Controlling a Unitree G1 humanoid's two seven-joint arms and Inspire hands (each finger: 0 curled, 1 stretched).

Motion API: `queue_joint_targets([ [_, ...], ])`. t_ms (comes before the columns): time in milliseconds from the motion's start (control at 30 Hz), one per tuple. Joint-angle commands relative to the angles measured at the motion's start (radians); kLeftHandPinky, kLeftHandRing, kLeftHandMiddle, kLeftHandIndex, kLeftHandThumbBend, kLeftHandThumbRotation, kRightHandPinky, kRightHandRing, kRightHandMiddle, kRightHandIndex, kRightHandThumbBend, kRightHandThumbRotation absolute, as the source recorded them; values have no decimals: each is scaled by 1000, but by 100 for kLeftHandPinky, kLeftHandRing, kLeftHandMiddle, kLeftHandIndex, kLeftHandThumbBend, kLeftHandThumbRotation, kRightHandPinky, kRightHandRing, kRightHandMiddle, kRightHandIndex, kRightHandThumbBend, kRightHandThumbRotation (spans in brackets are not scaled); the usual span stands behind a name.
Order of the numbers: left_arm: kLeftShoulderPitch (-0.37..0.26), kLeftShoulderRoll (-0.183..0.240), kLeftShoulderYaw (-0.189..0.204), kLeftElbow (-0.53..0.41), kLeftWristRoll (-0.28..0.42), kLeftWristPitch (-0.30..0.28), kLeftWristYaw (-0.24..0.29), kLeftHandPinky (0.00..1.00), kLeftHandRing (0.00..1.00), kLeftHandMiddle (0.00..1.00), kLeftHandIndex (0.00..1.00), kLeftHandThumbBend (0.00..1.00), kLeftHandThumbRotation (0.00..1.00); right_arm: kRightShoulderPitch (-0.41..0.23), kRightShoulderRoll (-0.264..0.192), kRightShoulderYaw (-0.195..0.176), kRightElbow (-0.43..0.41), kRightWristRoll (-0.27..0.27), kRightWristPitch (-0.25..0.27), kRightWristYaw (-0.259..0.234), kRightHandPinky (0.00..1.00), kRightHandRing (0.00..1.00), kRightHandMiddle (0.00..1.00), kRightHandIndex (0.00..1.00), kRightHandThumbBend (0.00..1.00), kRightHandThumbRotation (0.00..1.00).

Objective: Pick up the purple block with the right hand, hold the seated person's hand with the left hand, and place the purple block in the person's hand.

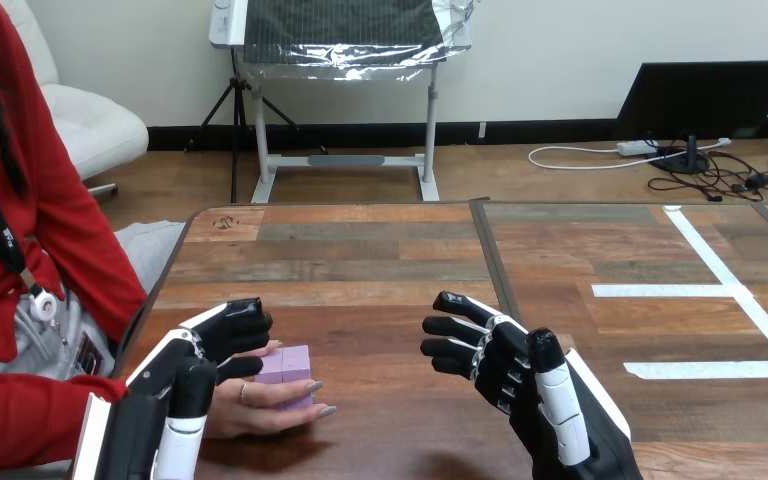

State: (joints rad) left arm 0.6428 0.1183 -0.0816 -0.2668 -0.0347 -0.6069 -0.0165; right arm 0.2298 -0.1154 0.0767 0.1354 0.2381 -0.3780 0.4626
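Far left: red sleeve (30, 420) of the person comes in along the table's left edge. Left hand (192, 372) sits at the near left of the wooden table (360, 260), open above the person's hand (260, 408): its black fingers (240, 318) curl over the far side of it and its thumb (238, 368) is above the near side, so the person's hand sticks out to the right from beneath them. The person's hand is palm up, low over the tabletop. The purple block (288, 372) lies in that palm, just right of the left hand's fingertips; the person's own fingertips bend up round its near and right sides, touching it. The block is off the table surface. Further right, a stretch of bare wood. Then the right hand (505, 365), turned on its edge, near the table's middle seam, well apart from the block. Its fingers (455, 325) point left toward the block, loosely bent and spread, holding nothing. Far right: white tape lines (720, 290) on the tabletop.
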Motion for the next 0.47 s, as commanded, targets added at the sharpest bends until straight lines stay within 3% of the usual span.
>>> queue_joint_targets([
  [0, -50, -33, -2, -12, -2, -20, -1, 66, 74, 73, 71, 69, 100, -35, 8, -7, -47, 18, -5, 5, 80, 79, 82, 85, 79, 100],
  [433, -49, -29, -1, -13, -12, -19, -7, 65, 73, 73, 70, 70, 100, -39, 12, -18, -42, 21, -13, -3, 74, 78, 81, 84, 77, 100],
])
